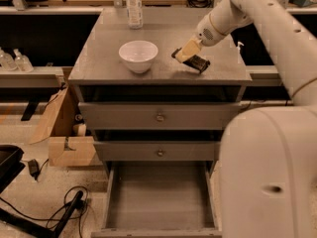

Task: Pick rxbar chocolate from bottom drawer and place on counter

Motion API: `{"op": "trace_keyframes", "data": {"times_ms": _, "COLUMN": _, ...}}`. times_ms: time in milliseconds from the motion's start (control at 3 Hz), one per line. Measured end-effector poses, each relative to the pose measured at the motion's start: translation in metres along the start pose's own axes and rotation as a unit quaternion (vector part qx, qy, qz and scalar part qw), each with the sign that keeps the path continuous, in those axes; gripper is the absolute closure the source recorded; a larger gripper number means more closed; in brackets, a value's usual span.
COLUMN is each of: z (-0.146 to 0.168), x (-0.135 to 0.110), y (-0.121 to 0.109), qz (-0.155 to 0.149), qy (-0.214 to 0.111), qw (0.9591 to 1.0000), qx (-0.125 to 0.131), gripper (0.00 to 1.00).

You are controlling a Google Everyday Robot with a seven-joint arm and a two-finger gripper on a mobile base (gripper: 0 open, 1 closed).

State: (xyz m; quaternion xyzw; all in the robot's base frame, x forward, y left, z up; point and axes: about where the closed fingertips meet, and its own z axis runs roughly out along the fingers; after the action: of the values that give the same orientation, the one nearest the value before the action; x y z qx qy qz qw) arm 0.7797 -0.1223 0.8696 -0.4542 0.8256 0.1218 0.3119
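The rxbar chocolate, a small flat black bar, hangs just above the grey counter, right of the middle. My gripper reaches down from the upper right and is shut on the bar, its tan fingers over the bar's left half. The bottom drawer is pulled fully open below the two knobbed drawers, and its tray shows nothing inside.
A white bowl stands on the counter left of the bar. A clear bottle stands at the counter's back. My white arm fills the right foreground. A cardboard box and cables lie on the floor at left.
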Motion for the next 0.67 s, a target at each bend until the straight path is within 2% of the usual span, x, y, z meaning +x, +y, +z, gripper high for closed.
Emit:
{"op": "trace_keyframes", "data": {"times_ms": 333, "z": 0.042, "x": 0.015, "y": -0.038, "qz": 0.033, "qy": 0.016, "qw": 0.9993, "qx": 0.01, "gripper": 1.0}}
{"op": "trace_keyframes", "data": {"times_ms": 667, "z": 0.006, "x": -0.027, "y": -0.063, "qz": 0.014, "qy": -0.026, "qw": 0.9969, "qx": 0.073, "gripper": 1.0}}
